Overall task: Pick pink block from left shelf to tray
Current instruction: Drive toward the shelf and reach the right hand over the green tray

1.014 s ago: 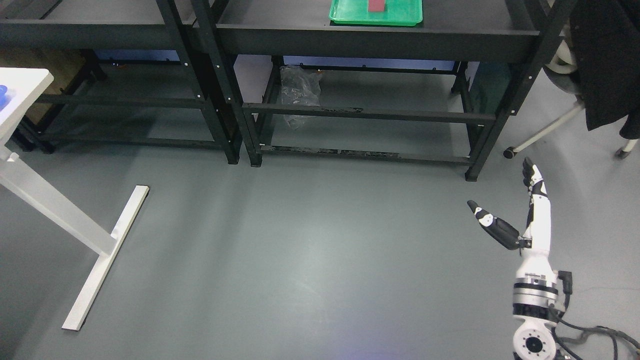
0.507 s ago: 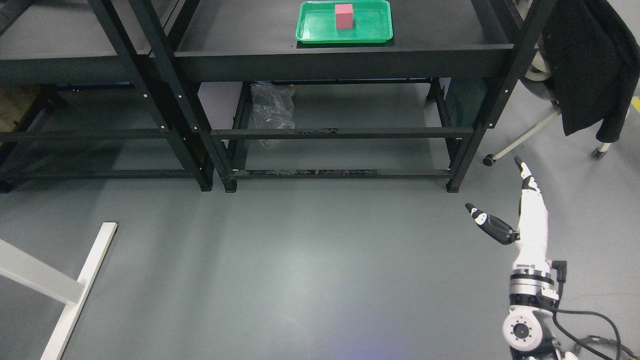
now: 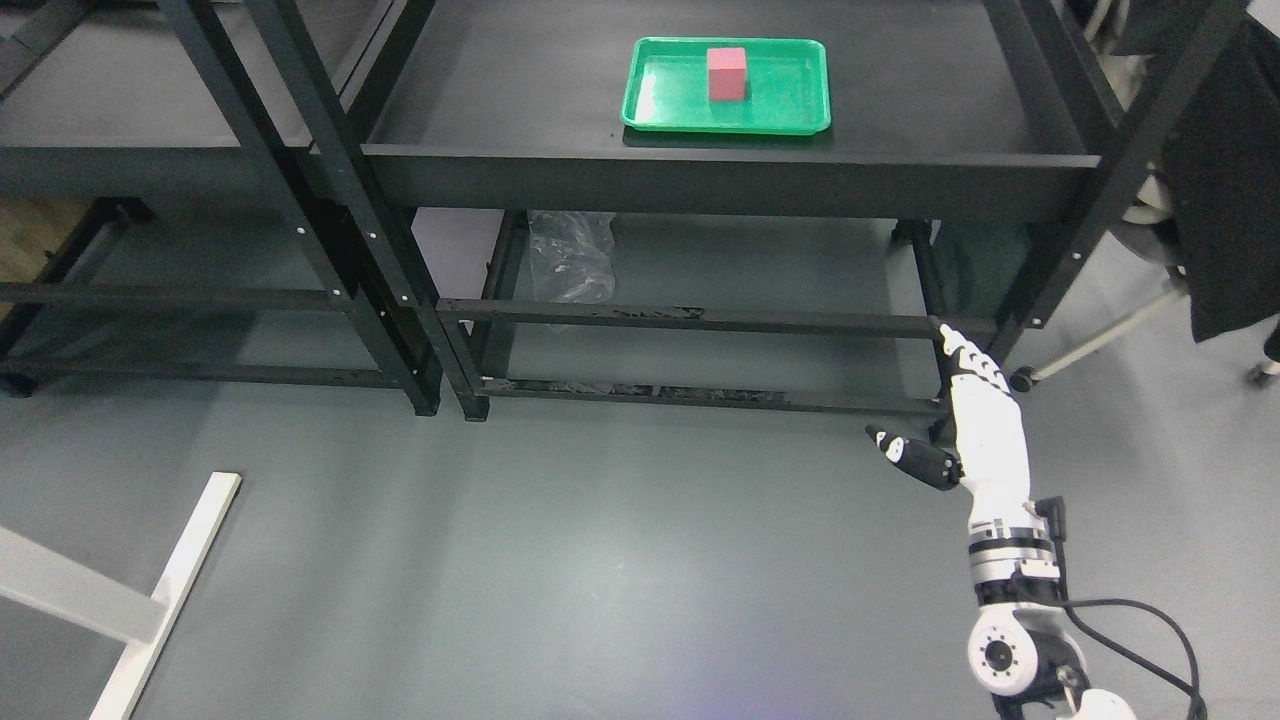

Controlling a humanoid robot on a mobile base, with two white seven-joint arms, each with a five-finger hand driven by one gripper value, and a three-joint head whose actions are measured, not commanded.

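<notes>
Head view: the pink block point(image 3: 727, 74) stands upright inside the green tray point(image 3: 780, 112), near the tray's middle, at about 12 o'clock in the picture. The tray lies flat on the top board of the right-hand black shelf point(image 3: 700, 185), close to that board's front edge. A second black shelf point(image 3: 150, 170) stands just beside it toward 10 o'clock, its top board bare where it shows.

The right hand point(image 3: 975, 440) comes up from the lower right, at about 4 o'clock, hanging over the grey floor point(image 3: 600, 560) in front of the shelf's right leg. Its fingers are released and straight, pointing toward 12 o'clock, with the dark thumb splayed out toward 9 o'clock; it holds nothing and is well apart from the block.

A crumpled clear plastic bag point(image 3: 570, 255) lies under the shelf. A white table leg point(image 3: 160, 600) shows at 8 o'clock, and a dark coat point(image 3: 1225, 230) hangs at 3 o'clock.
</notes>
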